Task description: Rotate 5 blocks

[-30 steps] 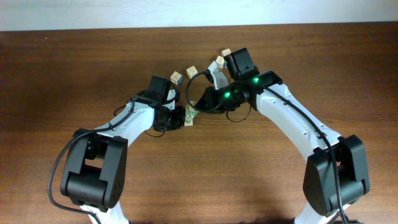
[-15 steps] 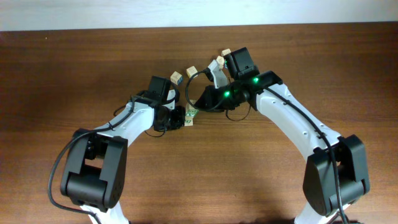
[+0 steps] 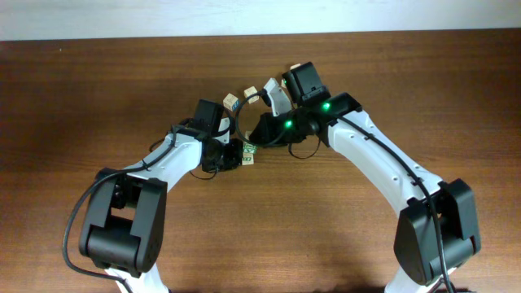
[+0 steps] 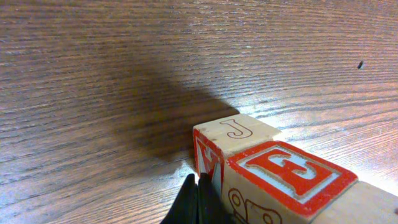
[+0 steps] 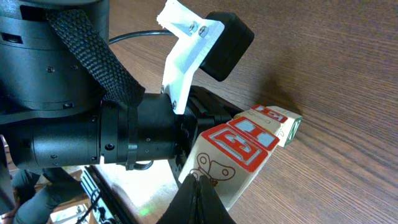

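item 1, left gripper [image 4: 200,198]: jaws pressed together, nothing between them, tips against the j cube [image 4: 235,129]. risk: a closed tip can only shove, so you may slide the cube instead of turning it.

item 2, red-lettered cube [image 4: 292,173]: touches the j cube, in an upright stack with the green-marked cube [image 5: 291,129], between both arms. risk: turning one drags its neighbours.

item 3, right gripper [image 5: 199,196]: jaws together, empty, tips at the red-lettered cube. risk: the wrists are near enough to collide.
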